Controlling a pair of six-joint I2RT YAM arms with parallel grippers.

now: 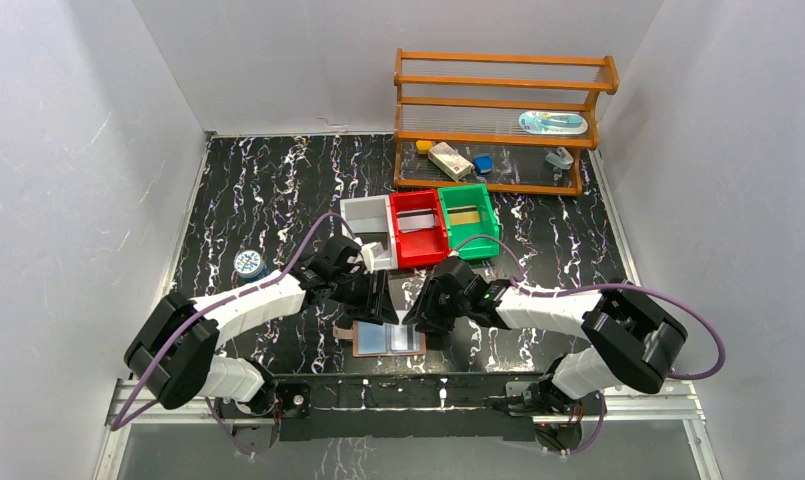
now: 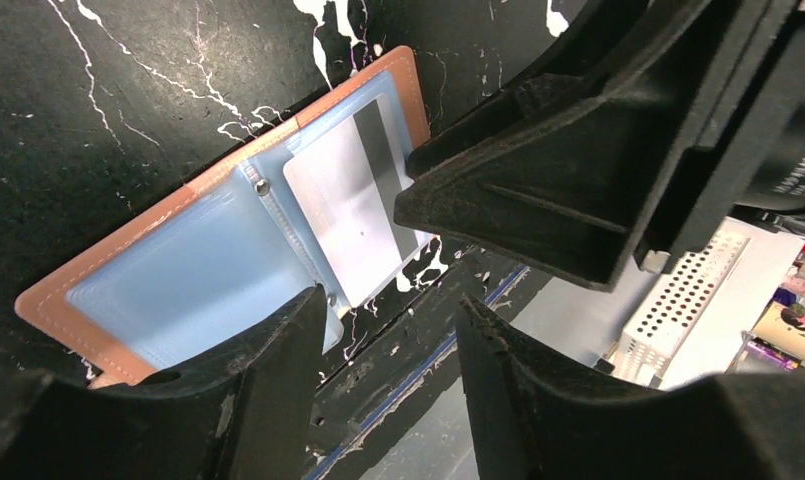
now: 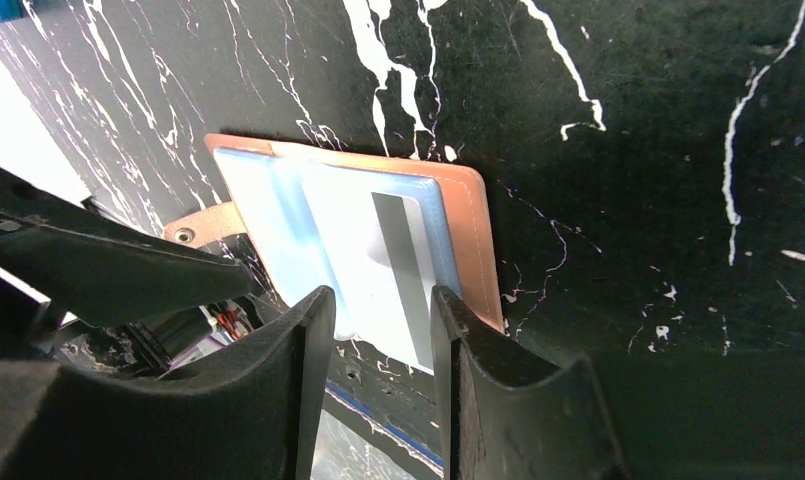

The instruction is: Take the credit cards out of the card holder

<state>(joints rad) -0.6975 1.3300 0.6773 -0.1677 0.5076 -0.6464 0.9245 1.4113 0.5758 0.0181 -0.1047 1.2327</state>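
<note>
The card holder lies open and flat near the table's front edge, tan-brown with light blue lining. A pale credit card with a grey stripe sticks out of its right pocket toward the front edge. My right gripper stands open over that card's free end, one fingertip at each long edge. I cannot tell whether they touch it. My left gripper is open above the holder's left half, and nothing lies between its fingers.
White, red and green bins stand just behind the two grippers. Behind them is a wooden shelf with small items. A small round tin sits at the left. The table's front edge runs close to the holder.
</note>
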